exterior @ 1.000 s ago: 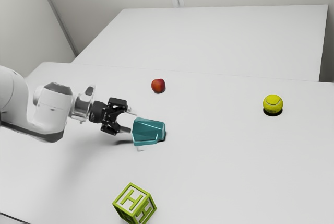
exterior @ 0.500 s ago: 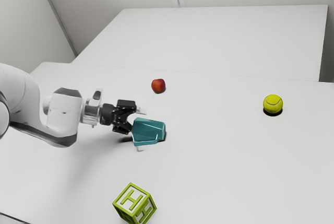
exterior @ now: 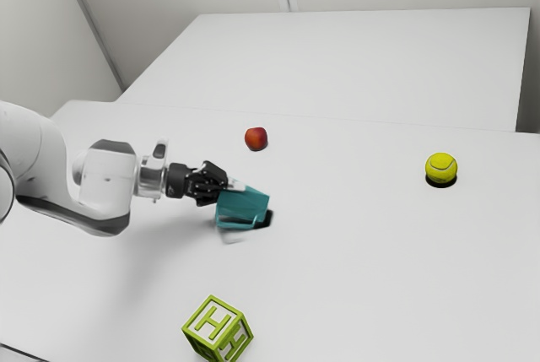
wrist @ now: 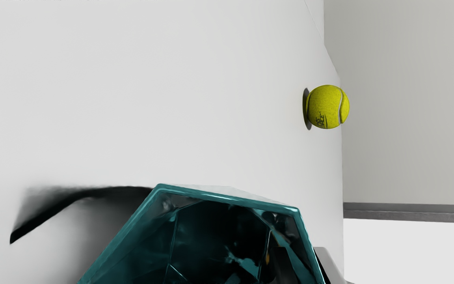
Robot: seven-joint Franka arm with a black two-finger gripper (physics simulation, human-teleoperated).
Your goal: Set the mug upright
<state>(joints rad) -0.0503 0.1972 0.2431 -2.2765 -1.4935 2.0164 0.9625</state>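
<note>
Teal glassy faceted mug (exterior: pixel 243 209): on its side, not upright. Grasp is made; righting and release remain, as judged. Black two-finger gripper (exterior: pixel 240 187) pinches its wall, one finger (wrist: pixel 283 262) inside. Exterior view: mug sits off centre toward 7 o'clock; mouth at 9, base at 3, long axis near level.

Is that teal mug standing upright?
No, the teal mug is tipped over, with its open mouth facing the tool.
</note>
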